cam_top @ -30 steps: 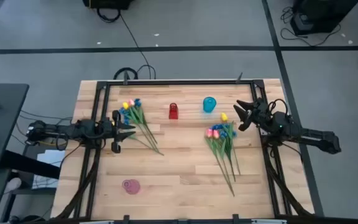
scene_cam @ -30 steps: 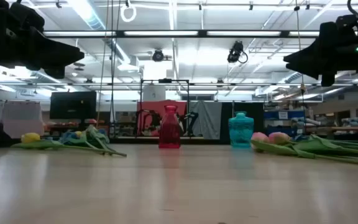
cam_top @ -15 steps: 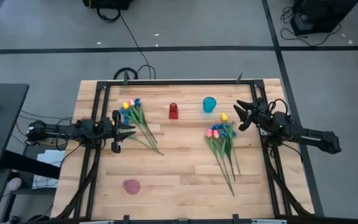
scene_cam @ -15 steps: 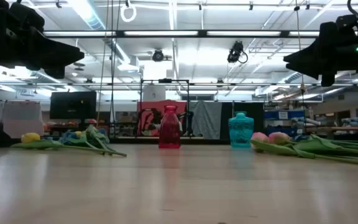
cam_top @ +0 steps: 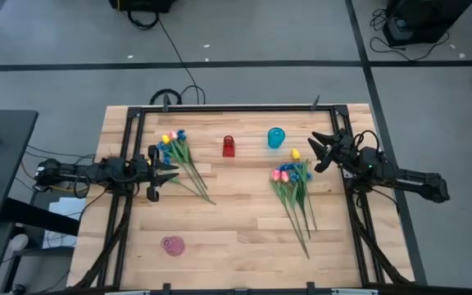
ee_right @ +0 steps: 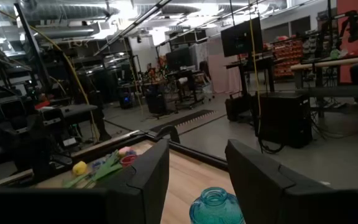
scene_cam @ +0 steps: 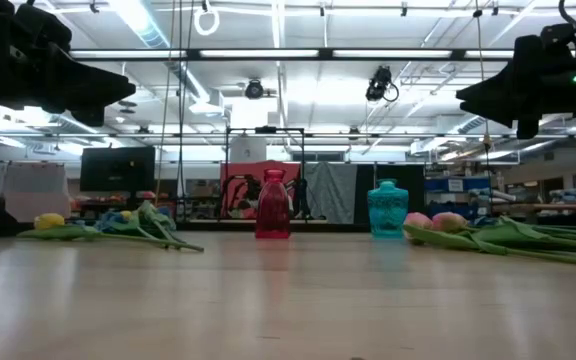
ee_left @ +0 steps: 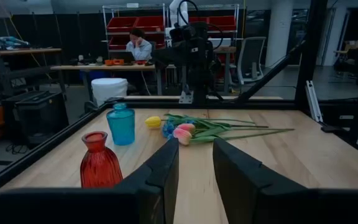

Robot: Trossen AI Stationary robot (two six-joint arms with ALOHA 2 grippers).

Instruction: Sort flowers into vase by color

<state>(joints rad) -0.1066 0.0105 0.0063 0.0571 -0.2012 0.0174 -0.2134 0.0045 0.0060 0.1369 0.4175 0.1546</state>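
Above your worktop (cam_top: 236,238), both end effectors hover parted and empty: left end effector (cam_top: 167,174) beside one flowers (cam_top: 183,160) bunch, right end effector (cam_top: 321,152) beside another.

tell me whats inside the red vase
No stem rises from the red vase, nor the blue vase; every flower lies on the table. Inside, below its neck, cannot be seen.

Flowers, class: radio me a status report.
Both end effectors, left and right, open, empty, raised. Flowers in two bunches on table; red vase, blue vase empty. Nothing blocking.
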